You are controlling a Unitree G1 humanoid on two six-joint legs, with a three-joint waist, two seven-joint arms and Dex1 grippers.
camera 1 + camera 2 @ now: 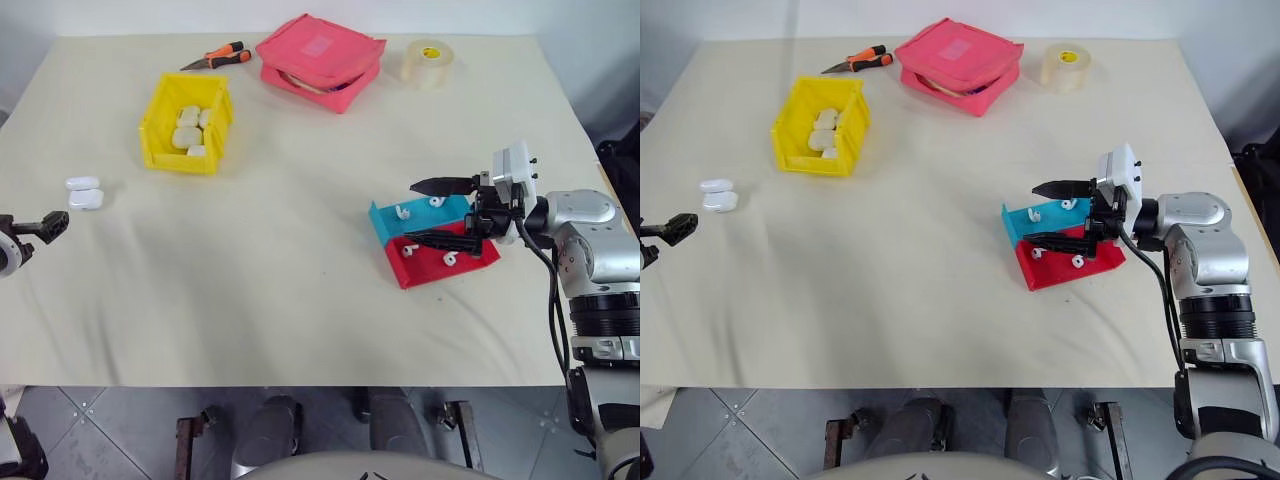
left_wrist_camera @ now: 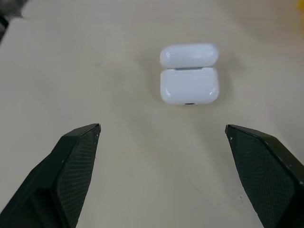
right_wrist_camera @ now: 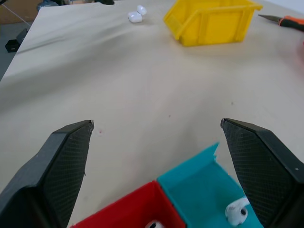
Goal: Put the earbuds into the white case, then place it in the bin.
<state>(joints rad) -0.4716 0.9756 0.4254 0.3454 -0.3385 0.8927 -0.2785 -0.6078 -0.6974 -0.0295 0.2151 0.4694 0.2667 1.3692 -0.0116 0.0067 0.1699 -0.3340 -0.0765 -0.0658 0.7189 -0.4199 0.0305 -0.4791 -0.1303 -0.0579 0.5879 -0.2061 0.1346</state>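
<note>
big cream table (image 1: pixel 300 280) spread wide, and at the back the pink zip pouch (image 1: pixel 320 60), no readable label on it, sits between the orange-handled pliers (image 1: pixel 215 57) and the tape roll (image 1: pixel 427 62), with the yellow bin (image 1: pixel 186 122) nearer, white pieces already inside. right gripper (image 1: pixel 432 212) spread wide over the blue tray (image 1: pixel 420 215) and red tray (image 1: pixel 445 262), earbuds (image 1: pixel 403 212) lying in both. left gripper (image 2: pixel 161 137) gaping too, short of the white case (image 2: pixel 190 73), lid flipped open, near the left edge.
</note>
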